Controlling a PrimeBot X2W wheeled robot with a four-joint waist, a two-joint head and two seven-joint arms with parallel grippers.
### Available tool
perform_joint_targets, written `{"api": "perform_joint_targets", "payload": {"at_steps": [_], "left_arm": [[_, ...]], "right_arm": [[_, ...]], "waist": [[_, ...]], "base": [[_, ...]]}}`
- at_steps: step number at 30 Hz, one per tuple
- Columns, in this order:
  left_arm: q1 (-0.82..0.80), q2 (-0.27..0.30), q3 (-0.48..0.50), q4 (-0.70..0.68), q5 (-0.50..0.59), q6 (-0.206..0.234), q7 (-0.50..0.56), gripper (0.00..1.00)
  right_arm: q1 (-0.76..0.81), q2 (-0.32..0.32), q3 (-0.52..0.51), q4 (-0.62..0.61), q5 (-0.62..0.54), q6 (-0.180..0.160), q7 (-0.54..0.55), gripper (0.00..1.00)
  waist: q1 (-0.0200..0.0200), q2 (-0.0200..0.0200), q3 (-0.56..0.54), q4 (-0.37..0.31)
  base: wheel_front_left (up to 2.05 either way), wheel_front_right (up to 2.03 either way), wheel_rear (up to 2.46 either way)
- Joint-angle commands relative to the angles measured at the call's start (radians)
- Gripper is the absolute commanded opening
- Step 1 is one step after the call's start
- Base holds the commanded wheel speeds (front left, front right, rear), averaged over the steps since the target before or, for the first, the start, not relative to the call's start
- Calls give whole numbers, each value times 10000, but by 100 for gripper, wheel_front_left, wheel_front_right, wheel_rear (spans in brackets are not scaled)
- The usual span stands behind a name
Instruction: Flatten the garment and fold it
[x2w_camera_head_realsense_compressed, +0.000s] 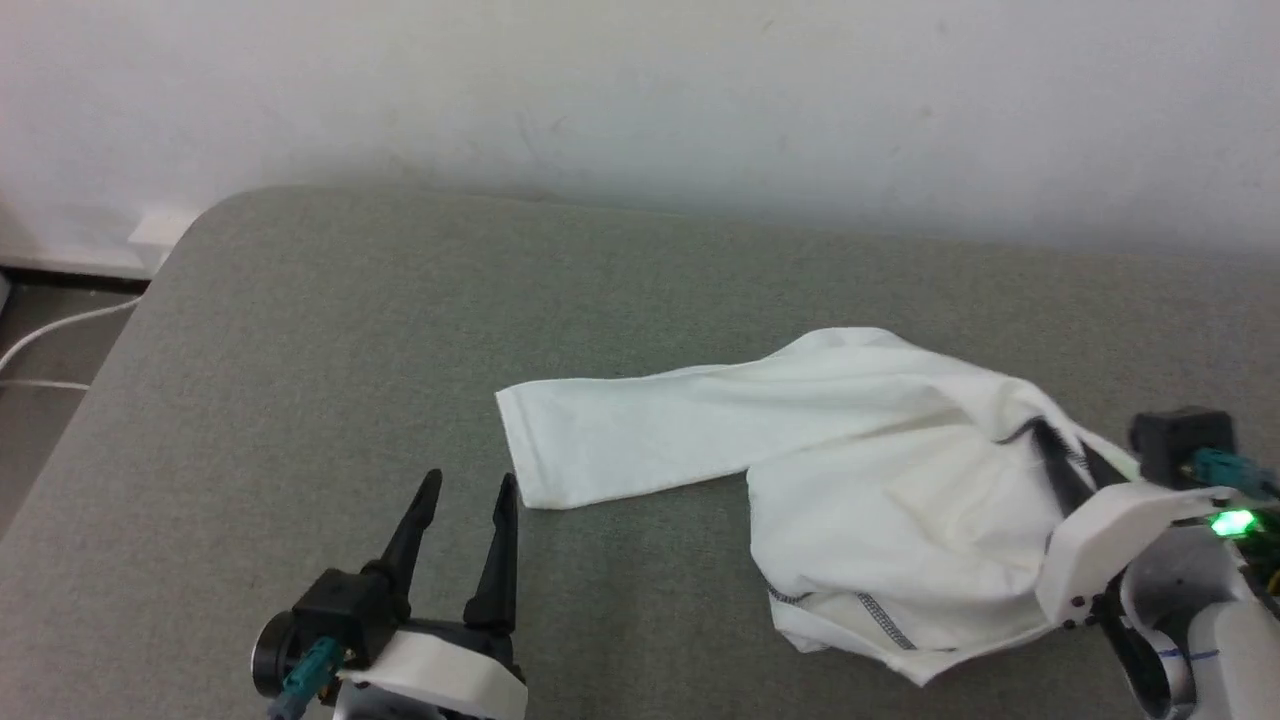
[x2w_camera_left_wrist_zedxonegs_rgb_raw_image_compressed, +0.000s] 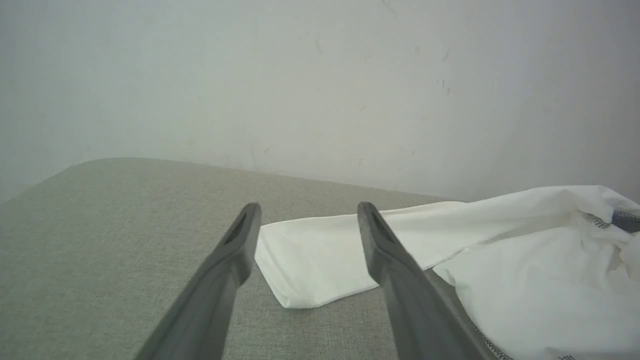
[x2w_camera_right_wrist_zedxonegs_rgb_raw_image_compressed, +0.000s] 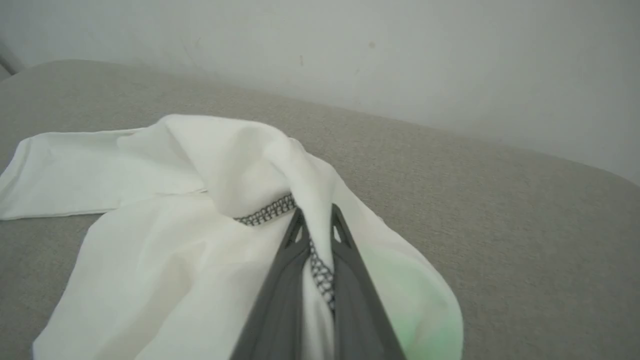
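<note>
The garment (x2w_camera_head_realsense_compressed: 860, 470), a thin white shirt with dark zigzag seams, lies crumpled on the grey surface, one sleeve stretched out to the left. My right gripper (x2w_camera_right_wrist_zedxonegs_rgb_raw_image_compressed: 315, 220) is shut on a fold of the garment (x2w_camera_right_wrist_zedxonegs_rgb_raw_image_compressed: 240, 170) along a stitched seam, lifting it into a peak; in the head view the right gripper (x2w_camera_head_realsense_compressed: 1055, 450) sits at the garment's right edge. My left gripper (x2w_camera_head_realsense_compressed: 468, 488) stands open near the front, just left of the sleeve's end. In the left wrist view the sleeve end of the garment (x2w_camera_left_wrist_zedxonegs_rgb_raw_image_compressed: 320, 260) shows between the open left gripper (x2w_camera_left_wrist_zedxonegs_rgb_raw_image_compressed: 306, 212) fingers, apart from them.
The grey fabric-covered surface (x2w_camera_head_realsense_compressed: 400, 330) reaches back to a white wall (x2w_camera_head_realsense_compressed: 640, 90). Its rounded left corner drops to the floor, where white cables (x2w_camera_head_realsense_compressed: 50, 345) run. Bare surface lies left of and behind the garment.
</note>
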Motion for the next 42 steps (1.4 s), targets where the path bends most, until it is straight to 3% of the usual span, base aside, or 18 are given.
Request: {"api": "perform_joint_targets", "payload": {"at_steps": [1,7,10,11,12,17,23,30,34,42], "left_arm": [[2,-51,51,0,109,-57,-47,100],[-49,-76,24,28,163,-131,-47,100],[-209,-82,-45,80,182,-168,-47,100],[-258,-84,-78,125,184,-183,-47,100],[-301,-85,-128,190,190,-198,-47,100],[-438,-88,-339,434,116,-236,-47,100],[-662,-89,-1281,1080,-526,-445,67,100],[-1865,-90,-3374,1675,-2379,-615,2826,100],[-2865,-90,-4128,2162,-3454,-428,4052,100],[-4467,-91,-4945,3559,-4543,-70,4468,100]], "right_arm": [[308,156,-515,-369,-128,-21,-47,0],[1482,827,-2634,-1285,-1196,-21,673,0],[1889,941,-2779,-1076,-1229,-21,904,0],[1990,953,-2602,-904,-1131,-21,944,45],[2064,958,-2380,-744,-1101,-21,898,100],[1858,963,-1741,-513,-890,-21,90,100],[1266,965,-867,-1317,-388,-21,-1617,100],[927,966,-775,-2478,-510,-21,-3075,100],[791,966,-714,-2518,-780,-21,-3280,100],[628,967,-824,-2117,-778,-21,-3620,100]], "waist": [[-1,-1,-295,-795],[-1,-1,-232,-1688],[-1,-1,-95,-1947],[-1,-1,-59,-2013],[-1,-1,-21,-2064],[-1,-1,96,-2259],[-1,-1,232,-2472],[-1,-1,777,-2754],[-1,-1,1240,-3083],[-1,-1,1997,-3551]], "base": [[0,0,0],[0,0,0],[0,0,0],[0,0,0],[0,0,0],[0,0,0],[0,0,0],[0,0,0],[0,0,0],[0,0,0]]}}
